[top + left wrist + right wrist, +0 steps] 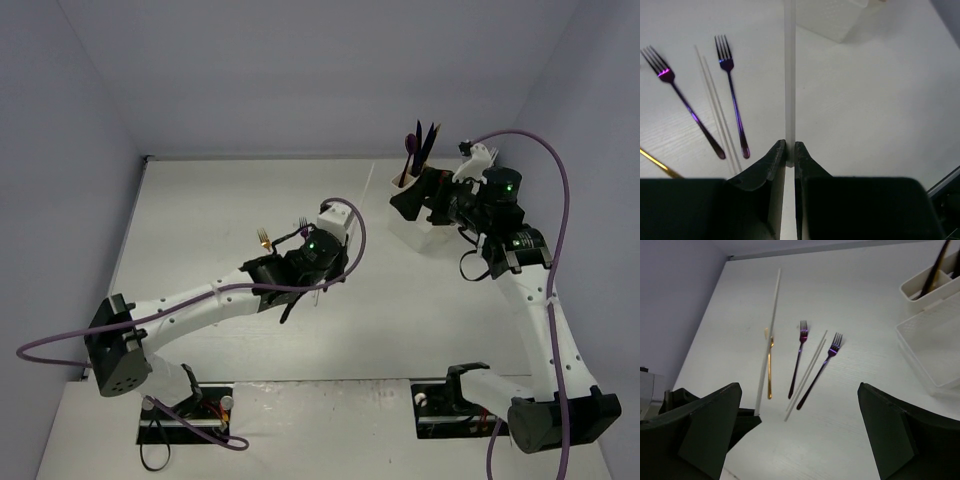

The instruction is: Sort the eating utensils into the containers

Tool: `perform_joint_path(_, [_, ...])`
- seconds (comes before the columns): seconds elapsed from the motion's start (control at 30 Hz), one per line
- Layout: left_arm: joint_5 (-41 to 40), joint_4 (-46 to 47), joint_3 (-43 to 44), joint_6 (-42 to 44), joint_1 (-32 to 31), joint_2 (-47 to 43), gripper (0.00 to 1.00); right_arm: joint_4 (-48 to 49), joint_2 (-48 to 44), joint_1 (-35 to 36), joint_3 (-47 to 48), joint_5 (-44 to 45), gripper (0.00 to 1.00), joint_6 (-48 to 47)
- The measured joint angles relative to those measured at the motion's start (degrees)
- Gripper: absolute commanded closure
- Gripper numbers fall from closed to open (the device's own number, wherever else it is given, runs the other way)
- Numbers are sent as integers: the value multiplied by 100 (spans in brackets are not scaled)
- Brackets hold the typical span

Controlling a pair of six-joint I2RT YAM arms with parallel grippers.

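1. Closest in the left wrist view, the left end effector [790, 146] has its fingers pressed together on a slim white plastic utensil [789, 75], pinching its near end. The strip runs straight away from the fingers and out of the top edge, so what kind of utensil it is cannot be told.
2. Far left on the table [865, 115], a gold utensil [657, 165] shows only part of its handle at the picture's edge.
3. Right of it, the first purple fork [682, 100] lies flat, tines pointing away, handle slanting toward the fingers.
4. A pair of thin clear sticks [717, 112] lies side by side between the two forks.
5. The second purple fork [733, 100] lies just beside the sticks, its handle end near the left finger.
6. Well to the right, the white organizer [425, 235] sits on the table. Several dark utensils [420, 145] stand in its cup compartment [403, 185], leaning slightly.
7. The right end effector [799, 395] is spread wide and empty. In the top view it hangs just beside the organizer.
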Motion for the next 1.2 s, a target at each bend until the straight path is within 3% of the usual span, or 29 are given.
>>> perform_joint_path(0.2, [324, 1005, -152, 812, -191, -97, 100, 124, 446, 0, 429, -714, 4, 286])
perform_joint_path(0.3, [493, 1284, -151, 1050, -237, -97, 100, 219, 597, 0, 454, -969, 9, 416])
perform_joint_path(0.4, [608, 1401, -98, 1205, -241, -81, 100, 274, 722, 0, 454, -1121, 21, 497])
perform_joint_path(0.5, [684, 1498, -27, 1316, -241, -66, 100, 316, 801, 0, 454, -1188, 40, 547])
perform_joint_path(0.63, [765, 1573, 39, 1391, -241, -51, 100, 373, 821, 0, 454, -1216, 82, 529])
perform_joint_path(0.73, [787, 1596, 51, 1429, -241, -5, 100, 379, 821, 3, 455, -1216, 99, 519])
perform_joint_path(0.8, [792, 1608, 51, 1440, -241, 47, 99, 373, 821, 24, 456, -1261, 100, 575])
perform_joint_path(0.87, [789, 1640, 51, 1440, -241, 120, 91, 364, 818, 56, 455, -1248, 100, 573])
perform_joint_path(1.2, [348, 1306, 51, 1389, -239, 163, 33, 367, 819, -23, 467, -615, 100, 123])
